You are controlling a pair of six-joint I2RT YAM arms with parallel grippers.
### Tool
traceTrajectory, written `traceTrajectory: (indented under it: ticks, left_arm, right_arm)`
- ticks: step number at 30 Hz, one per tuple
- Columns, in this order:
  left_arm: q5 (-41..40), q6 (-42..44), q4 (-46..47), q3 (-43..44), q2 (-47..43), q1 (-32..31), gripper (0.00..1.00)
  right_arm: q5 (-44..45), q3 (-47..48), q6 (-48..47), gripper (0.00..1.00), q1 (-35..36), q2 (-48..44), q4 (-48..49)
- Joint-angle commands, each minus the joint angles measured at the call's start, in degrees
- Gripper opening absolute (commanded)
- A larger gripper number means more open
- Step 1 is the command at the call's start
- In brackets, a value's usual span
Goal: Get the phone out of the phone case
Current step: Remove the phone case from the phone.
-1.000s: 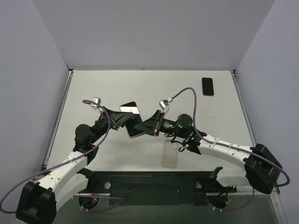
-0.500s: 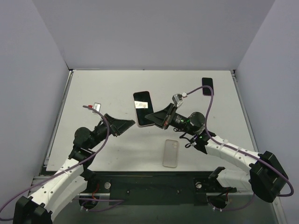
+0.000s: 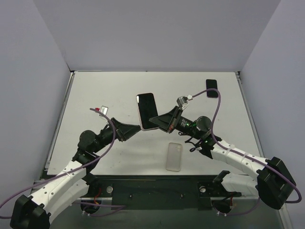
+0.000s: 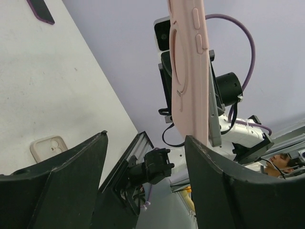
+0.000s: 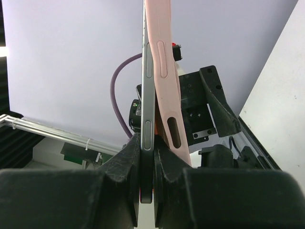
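My right claw [image 5: 147, 143] pinches the phone [image 5: 147, 95] by its thin edge, high over the table [image 3: 95, 95], and my left claw [image 4: 145, 138] is wide apart near its pink case [image 4: 190, 71], so a hard tug there may make the phone slip and fall.

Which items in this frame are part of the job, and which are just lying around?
In the job: phone, clamped in the right gripper; pink case, partly on it; left gripper, open alongside.
Lying about: clear case, lying flat; dark phone, far right corner.
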Motion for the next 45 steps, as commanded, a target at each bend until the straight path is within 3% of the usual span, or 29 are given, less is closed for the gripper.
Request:
traceTrajectory:
  ticks: [1, 12, 31, 40, 42, 45]
  left_arm:
    - [-4.82, 0.38, 1.94, -0.12, -5.42, -0.39, 0.76]
    - [-1.07, -2.78, 10.45, 0.4, -0.78, -1.09, 0.76]
    - [-0.53, -1.29, 10.29, 3.03, 2.74, -3.56, 0.76]
    - [-3.07, 2.65, -1.13, 8.65, 4.85, -3.47, 0.59]
    - [-4.31, 4.94, -6.14, 11.98, 5.99, -3.38, 0.52]
    - [-5.89, 10.21, -16.65, 16.73, 7.92, -3.38, 0.26]
  right_arm:
    - [0.09, 0.37, -0.4, 0.0, -0.67, -3.31, 8.0]
    - [0.01, 0.46, -1.02, 0.0, -0.67, -4.54, 6.59]
    - [0.27, 0.64, -0.85, 0.0, -0.23, -4.63, 6.06]
    - [-0.34, 1.17, -1.11, 0.0, 0.73, -4.37, 5.18]
    - [-0.43, 1.34, -0.85, 0.0, 0.56, -4.63, 4.57]
    - [-0.61, 1.52, -3.03, 0.0, 0.65, -5.68, 0.99]
